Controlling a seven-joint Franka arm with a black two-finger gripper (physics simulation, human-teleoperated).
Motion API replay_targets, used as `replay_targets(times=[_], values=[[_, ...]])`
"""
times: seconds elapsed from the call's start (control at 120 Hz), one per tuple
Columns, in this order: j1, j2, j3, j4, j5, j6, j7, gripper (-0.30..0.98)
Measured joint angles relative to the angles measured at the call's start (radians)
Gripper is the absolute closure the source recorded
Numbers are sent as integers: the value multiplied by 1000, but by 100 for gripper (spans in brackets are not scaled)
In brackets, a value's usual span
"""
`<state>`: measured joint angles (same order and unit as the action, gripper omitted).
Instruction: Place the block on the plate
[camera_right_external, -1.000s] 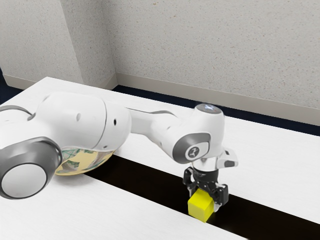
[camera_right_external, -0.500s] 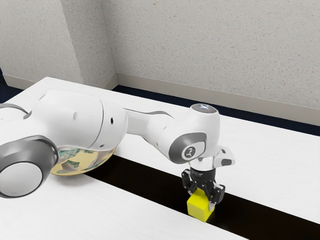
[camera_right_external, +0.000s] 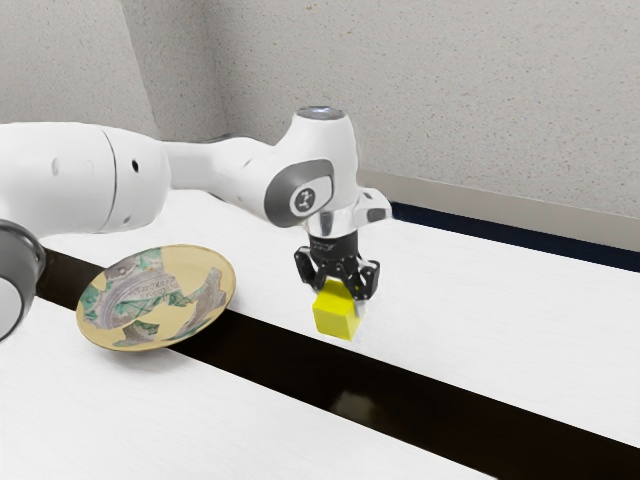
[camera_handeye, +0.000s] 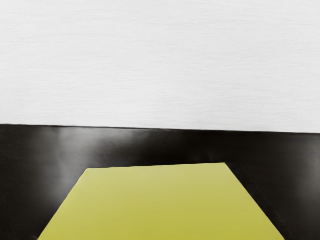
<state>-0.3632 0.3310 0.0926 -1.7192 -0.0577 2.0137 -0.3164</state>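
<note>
A speckled grey wall is edged by a beige skirting above a dark blue floor; the white table is crossed by a black strip.

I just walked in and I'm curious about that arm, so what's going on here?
The robot arm's gripper is holding a yellow block up above the table. The patterned plate sits off toward the exterior view's left, with nothing on it. The block is not on the plate yet.
</note>
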Motion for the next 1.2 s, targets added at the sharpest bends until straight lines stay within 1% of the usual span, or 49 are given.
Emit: replay_targets(times=[0.1, 0.175, 0.342, 0.45, 0.583, 0.775, 0.908, 1.008, 1.058, 1.092, 1.158, 1.2], values=[[121, -118, 2, -85, 36, -47, -3, 30], [218, -160, 3, -118, 55, -88, -5, 30], [402, -181, -4, -165, 76, -148, -5, 30], [460, -127, -8, -164, 83, -158, -4, 30], [494, -59, -8, -134, 87, -139, -3, 30], [549, -12, -8, -121, 88, -87, -2, 30], [554, -8, -7, -121, 80, -54, 0, 17], [556, -12, -2, -121, 76, -40, 4, 11], [553, -34, 0, -121, 75, -42, 8, 9], [540, -72, 0, -122, 75, -53, 14, 7], [469, -177, -1, -117, 74, -98, 27, 5], [417, -213, -6, -84, 76, -134, 36, 4]])
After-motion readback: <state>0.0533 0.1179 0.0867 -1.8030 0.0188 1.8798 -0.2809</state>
